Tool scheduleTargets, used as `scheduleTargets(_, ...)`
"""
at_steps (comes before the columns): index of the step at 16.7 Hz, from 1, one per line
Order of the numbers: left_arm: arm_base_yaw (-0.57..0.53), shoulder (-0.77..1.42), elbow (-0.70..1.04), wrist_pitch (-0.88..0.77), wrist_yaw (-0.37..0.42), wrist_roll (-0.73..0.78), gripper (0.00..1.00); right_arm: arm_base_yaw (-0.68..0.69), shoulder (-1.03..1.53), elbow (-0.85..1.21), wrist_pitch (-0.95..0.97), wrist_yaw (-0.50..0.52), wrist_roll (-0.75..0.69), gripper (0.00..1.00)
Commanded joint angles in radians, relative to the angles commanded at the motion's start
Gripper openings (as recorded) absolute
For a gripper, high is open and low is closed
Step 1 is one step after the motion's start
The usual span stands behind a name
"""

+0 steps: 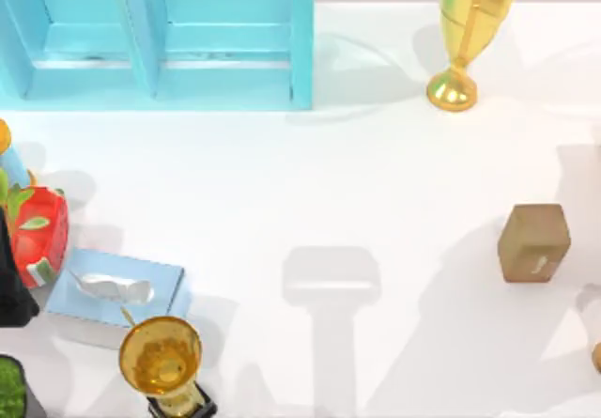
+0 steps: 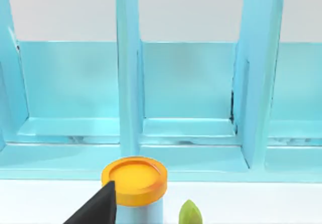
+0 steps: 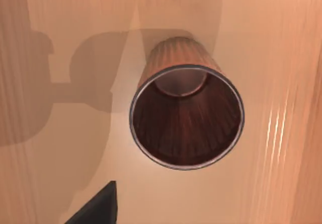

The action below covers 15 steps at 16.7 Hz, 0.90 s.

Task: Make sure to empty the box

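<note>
Since two things on the table could pass for the box, the first care is choosing: a blue tissue box lies at the table's near left with a white tissue standing out of its top, and a plain brown cube sits alone toward the right. The tissue box looks the likelier one, as it visibly has contents.

The left gripper hangs at the left side, facing the blue rack over an orange-lidded bottle. The right gripper hovers above an open ribbed brown bin. I cannot tell whether either is spread or pressed together.

To do it well, I judge the left arm should turn from the rack, descend squarely on the tissue's raised crest, pinch there and draw straight up. A gold trophy cup stands just beside the box, and a red strawberry-patterned pack is close too; either could be knocked.
</note>
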Motion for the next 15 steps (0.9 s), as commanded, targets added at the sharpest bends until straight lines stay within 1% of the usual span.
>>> scheduleTargets(9, 0.0, 0.0, 0.0, 0.0, 0.0, 0.0, 1.0, 0.001, 0.042, -0.239, 0.284, 0.001, 0.001, 1.0)
scheduleTargets(14, 0.0, 0.0, 0.0, 0.0, 0.0, 0.0, 1.0, -0.001, 0.049, -0.254, 0.304, 0.0, 0.0, 1.0)
scheduleTargets(15, 0.0, 0.0, 0.0, 0.0, 0.0, 0.0, 1.0, -0.001, 0.049, -0.254, 0.304, 0.0, 0.0, 0.92)
